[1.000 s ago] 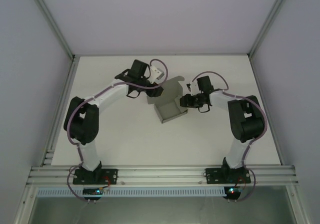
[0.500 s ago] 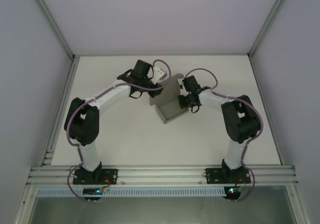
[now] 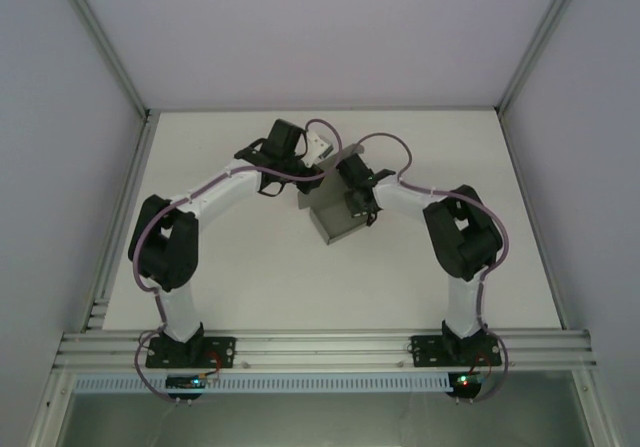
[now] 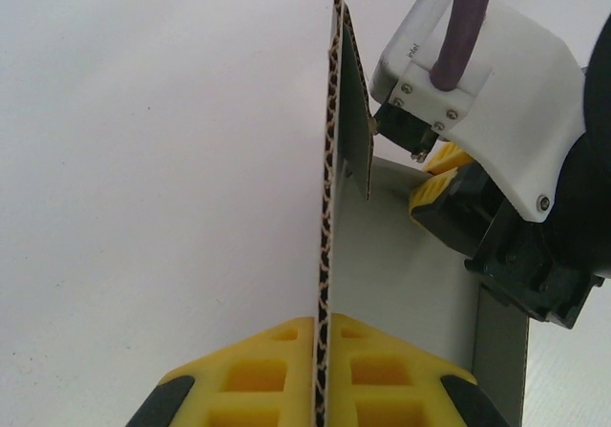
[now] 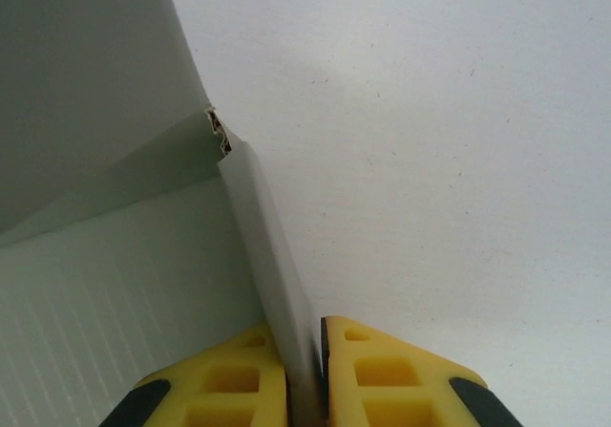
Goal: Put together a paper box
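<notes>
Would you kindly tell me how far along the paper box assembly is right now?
Done: the paper box has a floor and raised walls. In hand: the left end effector pinches one upright wall, the right end effector another panel. Left: it stands open-topped; final folds seem unfinished.

The paper box [image 4: 396,274] is matt grey card, its cut edge showing brown corrugated fluting. The left hand [image 4: 320,360] has ribbed yellow moulded pads [image 4: 258,374]. The table [image 4: 143,160] is matt white. The camera housing [image 4: 487,93] looks like smooth white plastic.
</notes>
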Available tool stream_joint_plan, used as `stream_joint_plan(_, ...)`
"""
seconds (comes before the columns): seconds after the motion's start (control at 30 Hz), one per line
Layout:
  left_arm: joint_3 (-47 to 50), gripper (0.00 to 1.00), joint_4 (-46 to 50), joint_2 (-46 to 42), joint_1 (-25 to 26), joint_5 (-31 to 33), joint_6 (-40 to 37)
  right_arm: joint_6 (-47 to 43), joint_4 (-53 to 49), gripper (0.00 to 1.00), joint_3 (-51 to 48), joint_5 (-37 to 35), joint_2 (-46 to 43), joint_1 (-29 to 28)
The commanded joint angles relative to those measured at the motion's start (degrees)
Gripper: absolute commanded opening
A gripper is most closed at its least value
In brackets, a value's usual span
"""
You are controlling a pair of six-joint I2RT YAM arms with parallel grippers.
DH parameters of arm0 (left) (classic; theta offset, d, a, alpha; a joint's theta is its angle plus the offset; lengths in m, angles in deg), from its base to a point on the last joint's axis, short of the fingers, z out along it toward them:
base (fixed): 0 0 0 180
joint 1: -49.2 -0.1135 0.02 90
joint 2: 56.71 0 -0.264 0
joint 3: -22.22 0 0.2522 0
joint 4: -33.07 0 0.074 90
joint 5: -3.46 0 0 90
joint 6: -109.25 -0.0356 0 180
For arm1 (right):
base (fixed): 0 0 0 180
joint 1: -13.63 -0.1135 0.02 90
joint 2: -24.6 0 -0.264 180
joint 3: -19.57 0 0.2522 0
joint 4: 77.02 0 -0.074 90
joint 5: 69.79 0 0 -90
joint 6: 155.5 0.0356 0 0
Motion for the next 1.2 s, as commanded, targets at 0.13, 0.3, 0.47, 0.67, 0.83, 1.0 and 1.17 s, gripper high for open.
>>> stream_joint_plan(0.13,-0.82,0.0,-0.21,-2.13,-0.08,-2.42,1.48,-1.18,4.58,0.18,-10.33,7.44,-1.35,3.04)
stream_joint_plan(0.3,-0.53,0.0,-0.17,-1.76,-0.02,-3.17,0.41,-3.46,4.12,0.26,-9.98,9.72,-1.52,3.92)
stream_joint_plan(0.47,-0.98,0.0,0.4,-1.41,-0.18,-2.81,-0.46,-4.03,3.91,0.15,-10.13,9.79,-1.15,4.19)
stream_joint_plan(0.67,-2.51,0.7,0.6,-1.49,-0.46,-0.76,2.15,-2.7,5.74,0.0,-10.4,9.63,-1.33,4.4)
stream_joint_plan(0.83,-0.49,1.0,-1.23,-7.46,-3.43,0.64,7.83,-1.75,13.97,0.0,-14.05,21.45,-9.63,7.73)
stream_joint_plan(1.0,12.17,1.0,-11.38,-20.46,-8.61,-0.1,13.92,-2.09,27.02,0.0,-19.98,33.04,-21.86,9.78)
stream_joint_plan(1.17,25.24,0.99,-20.04,-31.99,-11.9,1.87,17.47,-4.38,42.41,0.0,-27.6,40.3,-32.02,9.95)
